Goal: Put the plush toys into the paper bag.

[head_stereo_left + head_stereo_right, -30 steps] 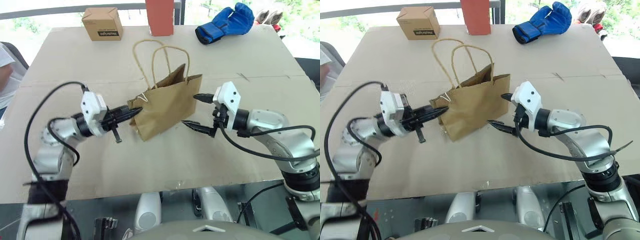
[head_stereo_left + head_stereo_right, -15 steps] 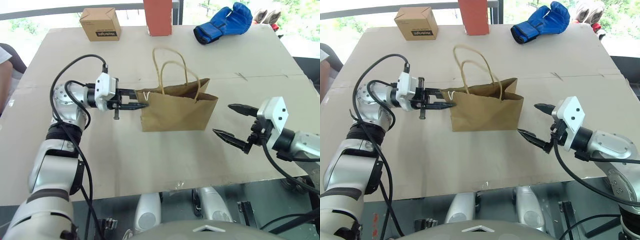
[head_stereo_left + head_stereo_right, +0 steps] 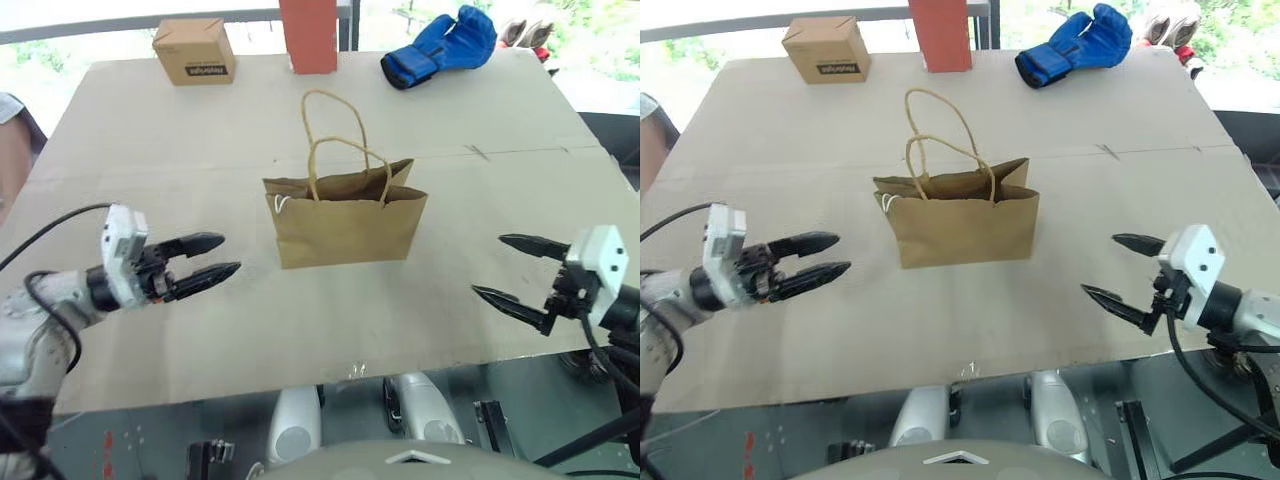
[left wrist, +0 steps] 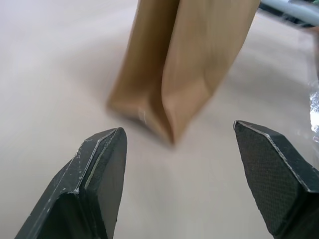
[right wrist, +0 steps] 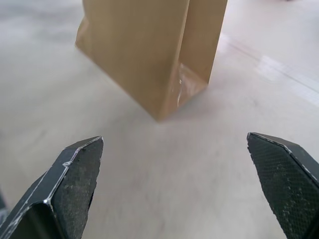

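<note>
Apparently the paper bag (image 3: 345,222) is standing upright mid-table, no plush toys lying outside; the left gripper (image 3: 207,259) and right gripper (image 3: 513,268) are hanging open, empty, near the front edge.

Bright daylight floods in from behind the table (image 3: 150,130), washing out the far background, while the left wrist view is blurred.

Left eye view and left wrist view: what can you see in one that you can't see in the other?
Left eye view: the bag's handles, a blue boxing glove, a small cardboard box, a red box, and the right gripper, jaws open.

Left wrist view: the close-up textured pads of the left gripper.

Both: the paper bag standing on the table, and the left gripper's open jaws.
</note>
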Robot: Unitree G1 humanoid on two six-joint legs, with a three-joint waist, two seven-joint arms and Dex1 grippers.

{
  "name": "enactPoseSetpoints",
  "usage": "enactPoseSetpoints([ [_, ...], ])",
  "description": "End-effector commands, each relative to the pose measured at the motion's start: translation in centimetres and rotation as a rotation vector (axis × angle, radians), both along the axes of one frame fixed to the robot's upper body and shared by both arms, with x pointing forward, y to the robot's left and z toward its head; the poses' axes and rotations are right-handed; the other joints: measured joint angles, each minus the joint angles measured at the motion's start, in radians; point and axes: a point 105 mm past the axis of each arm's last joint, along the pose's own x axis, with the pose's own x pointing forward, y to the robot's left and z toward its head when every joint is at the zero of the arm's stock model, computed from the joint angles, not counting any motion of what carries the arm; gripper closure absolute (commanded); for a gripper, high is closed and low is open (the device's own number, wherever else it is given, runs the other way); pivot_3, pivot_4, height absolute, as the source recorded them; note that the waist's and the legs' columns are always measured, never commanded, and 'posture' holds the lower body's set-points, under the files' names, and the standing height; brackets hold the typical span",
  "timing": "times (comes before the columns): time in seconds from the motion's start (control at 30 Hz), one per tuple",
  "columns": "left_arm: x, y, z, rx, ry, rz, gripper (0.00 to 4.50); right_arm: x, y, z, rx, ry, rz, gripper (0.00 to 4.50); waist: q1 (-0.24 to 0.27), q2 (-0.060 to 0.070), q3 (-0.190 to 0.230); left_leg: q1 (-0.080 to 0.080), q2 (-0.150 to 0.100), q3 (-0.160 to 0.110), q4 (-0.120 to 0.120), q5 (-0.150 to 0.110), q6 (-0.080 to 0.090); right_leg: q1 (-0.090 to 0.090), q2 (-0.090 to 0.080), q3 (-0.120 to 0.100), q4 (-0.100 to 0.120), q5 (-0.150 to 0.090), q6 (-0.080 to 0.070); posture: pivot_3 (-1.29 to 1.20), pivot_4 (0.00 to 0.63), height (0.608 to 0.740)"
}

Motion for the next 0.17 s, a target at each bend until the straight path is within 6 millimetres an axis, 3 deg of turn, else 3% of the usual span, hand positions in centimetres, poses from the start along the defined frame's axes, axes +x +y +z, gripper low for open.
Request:
enactPoseSetpoints([
  [0.03,-1.9,0.1,0.7,0.044,-0.037,0.077,0.77,-0.3,-1.5,0.6,-0.032,-0.043,0.004,0.0,0.005,0.0,0.0,0.0,0.0,0.001,0.0,0.0,0.0,-0.001,-0.001,-0.001,-0.001,0.0,0.0,0.0,0.15,0.74],
  [0.17,-3.1,0.1,-0.1,0.049,-0.022,0.106,0.77,-0.7,-2.3,0.0,-0.041,-0.028,-0.005,0.0,0.019,-0.001,-0.001,-0.001,-0.002,0.0,0.0,-0.003,-0.005,-0.001,-0.003,-0.001,-0.003,0.0,0.0,0.0,0.15,0.74],
])
